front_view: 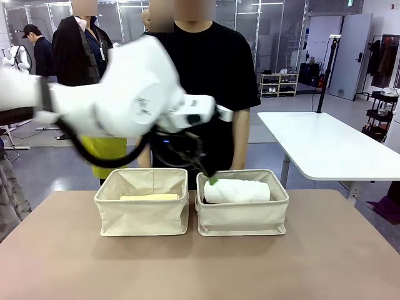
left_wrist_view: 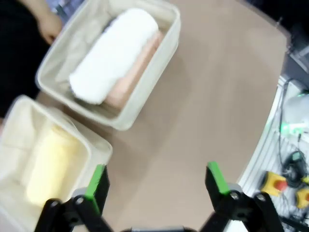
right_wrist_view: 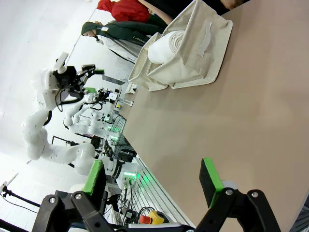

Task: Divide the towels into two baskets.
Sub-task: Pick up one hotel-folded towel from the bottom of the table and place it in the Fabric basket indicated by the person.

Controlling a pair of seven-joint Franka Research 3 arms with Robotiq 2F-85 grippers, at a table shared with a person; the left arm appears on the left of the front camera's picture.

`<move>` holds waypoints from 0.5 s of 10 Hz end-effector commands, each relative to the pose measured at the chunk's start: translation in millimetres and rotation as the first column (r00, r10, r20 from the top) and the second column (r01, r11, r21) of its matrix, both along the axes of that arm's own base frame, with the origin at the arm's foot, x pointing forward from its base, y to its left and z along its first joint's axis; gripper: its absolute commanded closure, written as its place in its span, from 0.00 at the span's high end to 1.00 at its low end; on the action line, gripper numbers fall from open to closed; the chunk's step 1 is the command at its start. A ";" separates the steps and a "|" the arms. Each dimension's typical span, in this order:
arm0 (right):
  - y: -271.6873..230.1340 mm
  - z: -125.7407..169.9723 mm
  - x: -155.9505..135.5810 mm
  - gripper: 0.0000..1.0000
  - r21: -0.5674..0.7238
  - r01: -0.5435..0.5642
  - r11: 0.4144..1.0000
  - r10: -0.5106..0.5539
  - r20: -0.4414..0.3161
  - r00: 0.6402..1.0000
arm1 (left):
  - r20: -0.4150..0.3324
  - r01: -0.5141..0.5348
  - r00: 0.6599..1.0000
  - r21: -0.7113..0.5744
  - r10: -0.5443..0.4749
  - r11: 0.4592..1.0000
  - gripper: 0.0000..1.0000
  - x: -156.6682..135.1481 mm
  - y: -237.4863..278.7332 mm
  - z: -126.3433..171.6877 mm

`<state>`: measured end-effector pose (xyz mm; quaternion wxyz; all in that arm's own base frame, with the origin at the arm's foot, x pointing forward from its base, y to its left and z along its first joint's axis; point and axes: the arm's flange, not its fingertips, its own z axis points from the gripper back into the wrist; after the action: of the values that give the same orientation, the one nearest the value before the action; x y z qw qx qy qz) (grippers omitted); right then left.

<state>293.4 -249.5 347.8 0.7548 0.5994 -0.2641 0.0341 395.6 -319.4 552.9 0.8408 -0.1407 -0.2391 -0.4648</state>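
Two cream canvas baskets stand side by side at the table's far edge. A yellow towel [front_view: 149,197] lies in the left basket [front_view: 142,219]. The right basket [front_view: 242,220] holds a white towel [front_view: 237,190]. My left arm reaches across from the left, and its gripper [front_view: 211,179] hangs over that basket's back left corner. In the left wrist view the left gripper [left_wrist_view: 157,181] is open and holds nothing. Below it the white towel [left_wrist_view: 113,53] lies beside a pinkish towel [left_wrist_view: 137,72] in one basket [left_wrist_view: 161,63], with the yellow towel [left_wrist_view: 48,169] in the other [left_wrist_view: 82,140]. My right gripper [right_wrist_view: 152,176] is open and holds nothing, well above the table, far from the baskets [right_wrist_view: 203,53].
A person in a black shirt [front_view: 212,69] stands right behind the baskets, with one hand [left_wrist_view: 48,26] near the right basket's rim. The brown table [front_view: 200,269] is bare in front of the baskets. A white table [front_view: 325,144] stands at the back right.
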 end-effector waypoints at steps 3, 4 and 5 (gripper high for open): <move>2.1 4.4 -1.5 0.98 0.009 0.005 1.000 -0.005 -0.024 1.000 | -0.208 -0.131 0.975 -0.269 0.075 0.954 1.00 -38.8 203.5 5.2; 2.1 4.4 -1.5 0.98 0.009 0.005 1.000 -0.005 -0.024 1.000 | -0.242 -0.181 0.964 -0.316 0.105 0.931 1.00 -45.4 240.1 -1.4; 2.1 4.4 -1.5 0.98 0.009 0.005 1.000 -0.005 -0.024 1.000 | -0.289 -0.235 0.947 -0.338 0.138 0.911 1.00 -50.8 273.5 -10.7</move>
<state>293.4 -249.5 347.8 0.7549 0.5994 -0.2641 0.0342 348.3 -60.9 547.1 0.8584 -0.3268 -0.2270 -0.3238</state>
